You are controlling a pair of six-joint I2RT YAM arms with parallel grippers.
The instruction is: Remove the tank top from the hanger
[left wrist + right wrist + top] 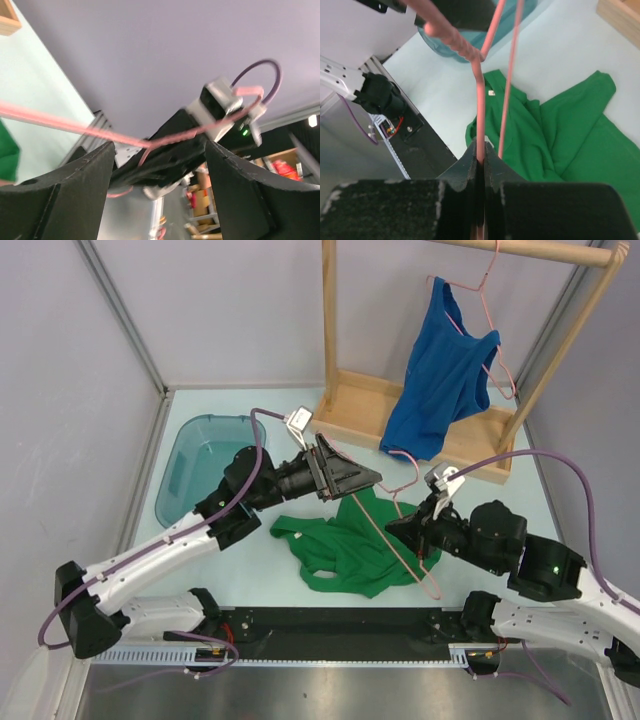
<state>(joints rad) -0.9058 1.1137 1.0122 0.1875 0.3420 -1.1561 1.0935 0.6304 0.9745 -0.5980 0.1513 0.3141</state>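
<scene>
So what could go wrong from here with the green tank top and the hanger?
1. The right gripper pinches one thin rod of the pink hanger, and the left gripper is open and not gripping, so the hanger could swivel or slip.
2. The hanger lies over the green tank top. I cannot tell whether a strap is threaded on it, so lifting may drag the fabric.
3. Its hook sits near the hanging blue tank top and might snag the hem.

The left arm (160,540) and the right arm (560,580) have white link shells with black joints and black bases. A purple cable (262,435) runs along each to a small white wrist camera (299,420). A green light (553,570) glows on the right arm. The left gripper (372,478) has black, grainy fingers (65,200).
</scene>
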